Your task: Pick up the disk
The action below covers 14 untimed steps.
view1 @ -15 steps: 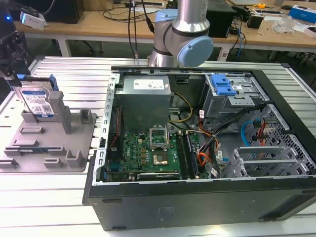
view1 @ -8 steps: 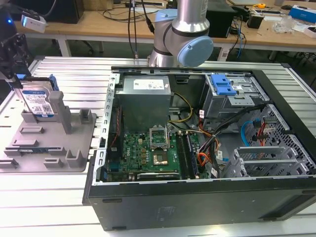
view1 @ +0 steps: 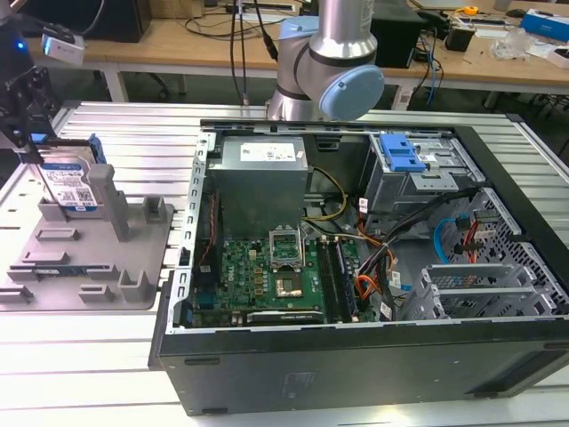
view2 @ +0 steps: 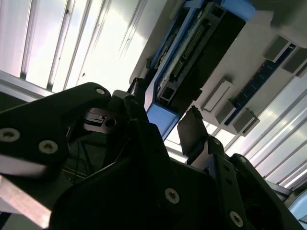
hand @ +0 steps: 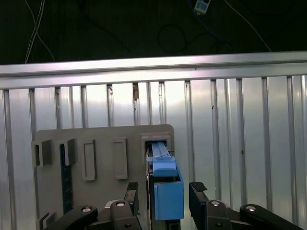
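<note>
The tool (hand: 165, 186) hangs over the disk with its two black fingers (hand: 197, 191) spread, one on each side of the disk's upper end. In the first wrist view a thin gap shows between each finger and the blue bracket, so the tool is pinching nothing.

The disk (hand: 168, 199) stands on edge directly beneath the tool, between the fingers. Its blue plastic bracket faces up toward the tool. In the exterior view its white-and-blue label faces outward, toward the camera. Its lower end sits in a slot at one edge of the grey holder tray (hand: 96, 139).

The tray spreads out below the tool and away from the disk to one side. Several upright posts and empty rectangular slots stand on it, with a dark strip in one of them. The tray lies flat on the ribbed aluminium table (hand: 240, 143), which runs under the tool and beyond it.

Farther from the tool, on the same table, is an open computer case (view1: 356, 356), right beside the tray. Inside it are a green motherboard (view1: 267, 267), a grey power supply (view1: 262, 160) and a blue-latched drive cage (view1: 400, 156). The arm's silver column and light-blue joint cap (view1: 351, 89) rise behind the case.
</note>
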### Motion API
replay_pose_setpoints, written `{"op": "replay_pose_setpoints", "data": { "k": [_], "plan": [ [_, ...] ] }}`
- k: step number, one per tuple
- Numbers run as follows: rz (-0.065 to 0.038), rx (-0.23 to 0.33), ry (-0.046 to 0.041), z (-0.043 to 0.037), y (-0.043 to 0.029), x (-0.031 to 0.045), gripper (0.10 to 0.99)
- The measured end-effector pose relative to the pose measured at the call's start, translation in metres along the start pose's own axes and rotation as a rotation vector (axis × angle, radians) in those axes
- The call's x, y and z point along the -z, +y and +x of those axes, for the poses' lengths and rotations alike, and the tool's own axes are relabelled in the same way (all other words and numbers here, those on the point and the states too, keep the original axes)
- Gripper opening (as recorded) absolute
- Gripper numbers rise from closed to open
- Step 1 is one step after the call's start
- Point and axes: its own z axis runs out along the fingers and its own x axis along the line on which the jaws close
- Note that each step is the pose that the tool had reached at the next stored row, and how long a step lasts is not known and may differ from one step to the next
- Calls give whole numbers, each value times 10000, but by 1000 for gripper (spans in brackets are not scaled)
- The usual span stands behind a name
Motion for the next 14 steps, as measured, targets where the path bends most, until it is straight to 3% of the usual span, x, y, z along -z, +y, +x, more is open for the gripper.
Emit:
{"op": "replay_pose_setpoints", "data": {
  "k": [9,11,12,14],
  "plan": [
    [1,0,0,-1,-1,-52,541],
    [0,0,0,-1,-1,-60,525],
    [0,0,0,-1,-1,-63,463],
    [0,0,1,-1,-1,-69,463]
  ]
}}
